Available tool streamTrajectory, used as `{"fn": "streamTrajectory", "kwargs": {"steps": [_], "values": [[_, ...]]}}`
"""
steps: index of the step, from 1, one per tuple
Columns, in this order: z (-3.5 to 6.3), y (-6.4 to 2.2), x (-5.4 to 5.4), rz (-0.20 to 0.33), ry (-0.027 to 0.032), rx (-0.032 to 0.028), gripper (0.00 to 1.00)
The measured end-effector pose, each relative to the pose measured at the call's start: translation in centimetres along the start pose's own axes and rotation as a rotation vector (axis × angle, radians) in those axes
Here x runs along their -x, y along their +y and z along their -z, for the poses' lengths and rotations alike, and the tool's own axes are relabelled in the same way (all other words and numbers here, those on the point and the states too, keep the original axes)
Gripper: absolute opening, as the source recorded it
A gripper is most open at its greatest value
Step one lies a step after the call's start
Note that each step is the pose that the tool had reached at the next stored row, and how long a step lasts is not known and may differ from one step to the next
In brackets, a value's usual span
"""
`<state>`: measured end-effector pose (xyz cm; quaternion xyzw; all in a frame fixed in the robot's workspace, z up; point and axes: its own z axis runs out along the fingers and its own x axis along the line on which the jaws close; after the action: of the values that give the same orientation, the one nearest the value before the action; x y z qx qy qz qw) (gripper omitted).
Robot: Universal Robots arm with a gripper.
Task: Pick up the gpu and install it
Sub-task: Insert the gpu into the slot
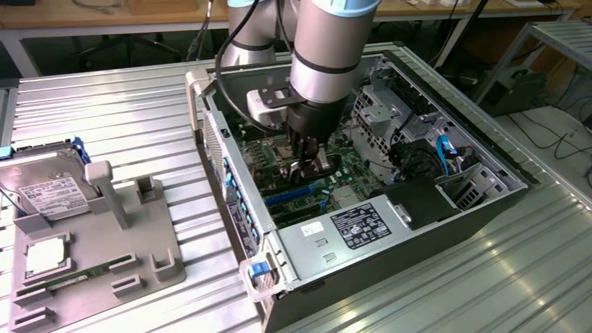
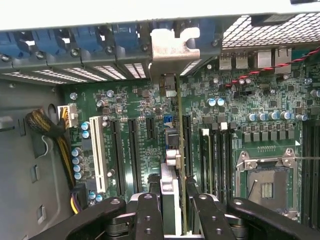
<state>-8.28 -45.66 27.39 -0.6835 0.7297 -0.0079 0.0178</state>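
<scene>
My gripper (image 1: 306, 165) is down inside the open computer case (image 1: 220, 149), over the green motherboard (image 1: 356, 173). In the wrist view the gripper (image 2: 172, 200) is shut on the gpu (image 2: 172, 50), a thin card seen edge-on between the black fingers (image 2: 147, 212). The card stands upright over a long black expansion slot (image 2: 186, 145) in the motherboard (image 2: 145, 100). Its silvery end bracket reaches the row of blue-clipped openings in the case wall (image 2: 75, 42). I cannot tell whether the card's edge sits in the slot.
A grey fixture tray (image 1: 102, 250) on the exterior view's left holds a silver hard drive (image 1: 46, 191) and a green memory stick (image 1: 88, 274). Inside the case are the power supply (image 1: 370, 225), the drive cage (image 1: 389, 104), a white slot (image 2: 97, 155), the processor socket (image 2: 265, 180) and a cable bundle (image 2: 50, 130).
</scene>
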Motion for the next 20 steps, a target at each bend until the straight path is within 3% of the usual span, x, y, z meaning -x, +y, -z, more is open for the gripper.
{"fn": "streamTrajectory", "kwargs": {"steps": [10, 12, 14, 20], "values": [[-0.68, 0.35, -0.2, 0.0, -0.0003, -0.0001, 0.29], [-1.19, 0.67, -0.2, 0.0, -0.0004, 0.0, 0.29], [-2.37, 1.01, -0.3, 0.0, -0.0027, 0.0007, 0.29], [-2.6, 0.74, -0.2, 0.0, -0.0022, 0.0008, 0.29]]}}
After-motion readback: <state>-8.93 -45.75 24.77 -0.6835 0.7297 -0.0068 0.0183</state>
